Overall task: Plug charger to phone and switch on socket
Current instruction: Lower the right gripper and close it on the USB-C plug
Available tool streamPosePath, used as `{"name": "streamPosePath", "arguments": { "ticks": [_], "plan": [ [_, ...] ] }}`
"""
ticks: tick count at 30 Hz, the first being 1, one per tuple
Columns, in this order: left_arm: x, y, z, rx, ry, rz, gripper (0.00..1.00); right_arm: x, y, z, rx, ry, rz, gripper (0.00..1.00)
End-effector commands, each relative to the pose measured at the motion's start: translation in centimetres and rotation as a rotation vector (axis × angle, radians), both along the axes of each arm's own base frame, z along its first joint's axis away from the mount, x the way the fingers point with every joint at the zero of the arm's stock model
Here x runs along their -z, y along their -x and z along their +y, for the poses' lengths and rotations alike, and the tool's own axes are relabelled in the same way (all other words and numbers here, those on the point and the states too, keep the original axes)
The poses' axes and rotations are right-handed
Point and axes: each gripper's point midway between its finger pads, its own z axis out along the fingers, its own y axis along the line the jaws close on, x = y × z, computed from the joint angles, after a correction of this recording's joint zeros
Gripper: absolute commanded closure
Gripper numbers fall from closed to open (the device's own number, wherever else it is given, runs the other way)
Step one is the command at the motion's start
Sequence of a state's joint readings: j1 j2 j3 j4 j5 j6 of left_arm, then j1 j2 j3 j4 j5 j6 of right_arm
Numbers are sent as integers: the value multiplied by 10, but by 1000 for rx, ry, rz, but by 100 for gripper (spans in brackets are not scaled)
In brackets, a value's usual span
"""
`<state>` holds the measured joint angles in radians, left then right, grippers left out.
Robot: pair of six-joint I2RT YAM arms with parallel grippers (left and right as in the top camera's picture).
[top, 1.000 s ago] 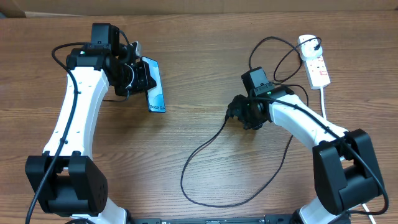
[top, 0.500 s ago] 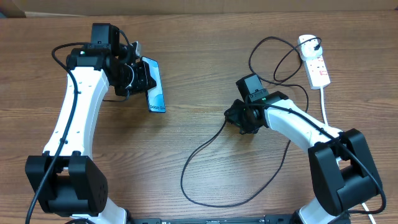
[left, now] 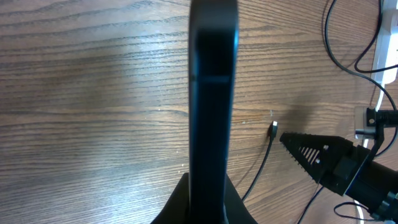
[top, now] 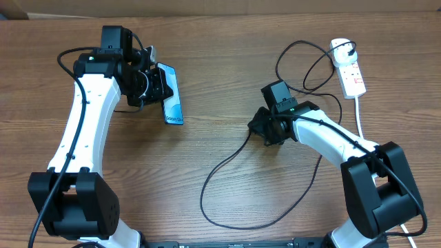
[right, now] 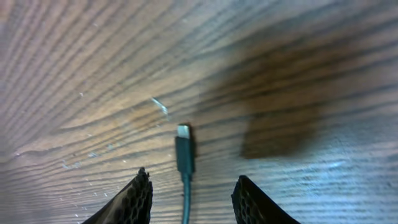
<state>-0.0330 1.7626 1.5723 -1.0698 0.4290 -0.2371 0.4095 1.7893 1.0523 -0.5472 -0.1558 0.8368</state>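
Observation:
My left gripper [top: 153,88] is shut on the phone [top: 172,96], holding it on its edge above the table; its blue screen shows from overhead, and in the left wrist view the phone [left: 213,93] is a dark upright slab between the jaws. The charger cable [top: 227,162] loops over the table. Its small connector [right: 183,146] lies flat on the wood between the open fingers of my right gripper [right: 189,186], just ahead of the tips. The connector also shows in the left wrist view [left: 273,129]. The white socket [top: 349,67] lies at the far right with the black plug [top: 352,49] in it.
The thick white cord [top: 360,114] runs from the socket toward the front right. The charger cable makes loops [top: 303,65] near the socket and behind my right arm. A cardboard edge [top: 227,5] borders the table's far side.
My right gripper has moved slightly left toward the connector. The left arm and the phone have not moved.

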Motion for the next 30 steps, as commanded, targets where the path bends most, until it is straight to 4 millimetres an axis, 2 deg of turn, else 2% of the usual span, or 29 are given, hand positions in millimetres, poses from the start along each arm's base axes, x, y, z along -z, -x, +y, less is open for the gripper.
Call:
{"name": "streamPosePath", "arguments": {
  "ticks": [1,13,17,23,27,30],
  "plan": [
    [-2,0,-4,-3,12,-1,96,6,0,2,-5,8,-3,59],
    [-2,0,-4,-3,12,-1,96,18,8,3,-13,3,17,59],
    [-2,0,-4,-3,11,-2,96,20,8,11,-45,-47,0,59],
    [-2,0,-4,-3,11,-2,96,24,10,11,-56,-48,-4,59],
    [-2,-1,-4,-3,11,-5,96,28,9,12,-56,-48,-2,63],
    [-2,-1,-4,-3,11,-5,96,34,10,11,-56,-44,10,70]
  ]
}}
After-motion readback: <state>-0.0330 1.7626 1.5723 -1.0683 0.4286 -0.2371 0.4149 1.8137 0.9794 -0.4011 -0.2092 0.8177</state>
